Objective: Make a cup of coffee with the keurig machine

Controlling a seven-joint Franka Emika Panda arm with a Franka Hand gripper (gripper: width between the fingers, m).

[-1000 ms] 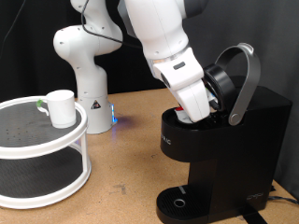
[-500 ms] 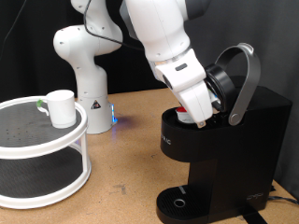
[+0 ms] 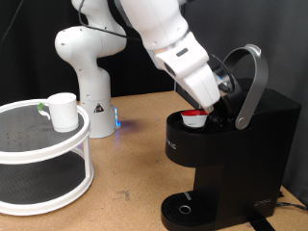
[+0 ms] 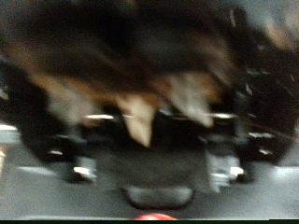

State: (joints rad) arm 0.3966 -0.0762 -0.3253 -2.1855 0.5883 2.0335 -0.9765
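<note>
The black keurig machine (image 3: 236, 159) stands at the exterior view's right with its silver lid handle (image 3: 252, 82) raised and the chamber open. A small pod with a red top (image 3: 195, 117) sits in the chamber. My gripper (image 3: 215, 100) hangs just above the pod and to its right, apart from it, with nothing between its fingers. The white cup (image 3: 64, 111) stands on the upper shelf of a round white rack (image 3: 43, 152) at the exterior view's left, far from the gripper. The wrist view is motion-blurred; a red sliver (image 4: 155, 217) shows at its edge.
The arm's white base (image 3: 89, 82) stands behind the rack, with a blue light on it. The machine's round drip tray (image 3: 185, 207) is bare. Brown tabletop lies between the rack and the machine.
The gripper has risen up and away from the chamber. The red-topped pod, hidden behind the hand before, now sits uncovered in the chamber. The cup has not moved.
</note>
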